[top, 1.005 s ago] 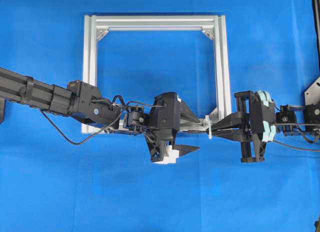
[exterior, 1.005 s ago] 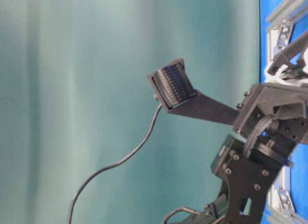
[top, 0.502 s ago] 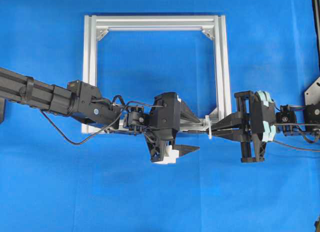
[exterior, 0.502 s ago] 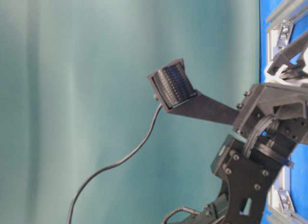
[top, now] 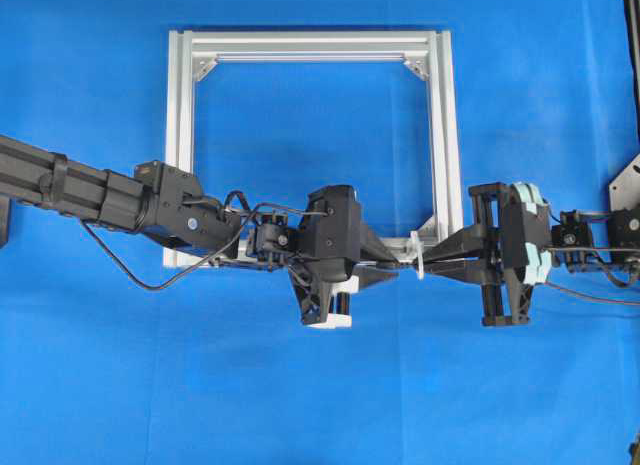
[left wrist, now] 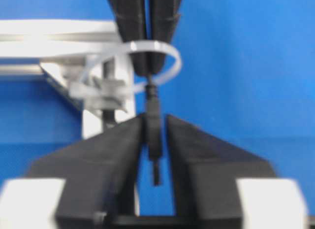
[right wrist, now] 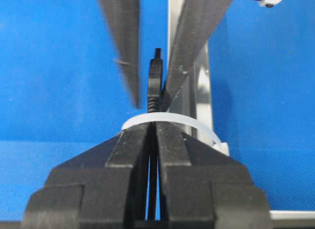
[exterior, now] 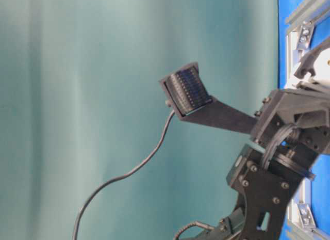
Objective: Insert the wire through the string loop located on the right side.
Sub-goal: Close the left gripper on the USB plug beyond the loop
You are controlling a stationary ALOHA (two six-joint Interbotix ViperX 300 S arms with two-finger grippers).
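Looking from biggest to smallest, we start w/ the silver frame (top: 310,45), our landmark: both arms meet at its lower right corner because that's where the string loop (left wrist: 152,61) is tied. The right gripper (right wrist: 152,133) comes in from outside the frame, jaws pressed together on the wire (right wrist: 154,86), so the plug end pokes thru the ring. The left gripper (left wrist: 153,135) faces it from along the frame's bottom bar; in its wrist view the jaws have the plug tip between them, touching or nearly so, but that view is blurred and the right wrist view shows a gap, so we can't tell if they're clamped. We judge this a hand-over: one side feeds, the other pulls.

The wire: thin, black, slim dark plug. The loop: small, whitish, translucent, tilted off the frame corner.
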